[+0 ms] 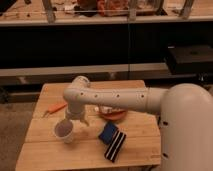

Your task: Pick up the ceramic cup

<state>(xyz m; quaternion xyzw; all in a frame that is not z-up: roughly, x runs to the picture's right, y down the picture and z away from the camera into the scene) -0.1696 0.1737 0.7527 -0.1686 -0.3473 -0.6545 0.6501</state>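
Observation:
The ceramic cup (64, 131) is small, off-white and handleless. It stands upright on the wooden table (50, 155), near the front left. My gripper (77, 119) hangs from the white arm, just above and to the right of the cup's rim, very close to it or touching it. The arm reaches in from the right across the middle of the table.
An orange plate (114, 115) lies behind the arm at the table's middle, partly hidden. A blue pad and a black striped block (112, 140) lie to the right of the cup. An orange tool (55, 107) lies at the left rear. Dark shelving stands behind the table.

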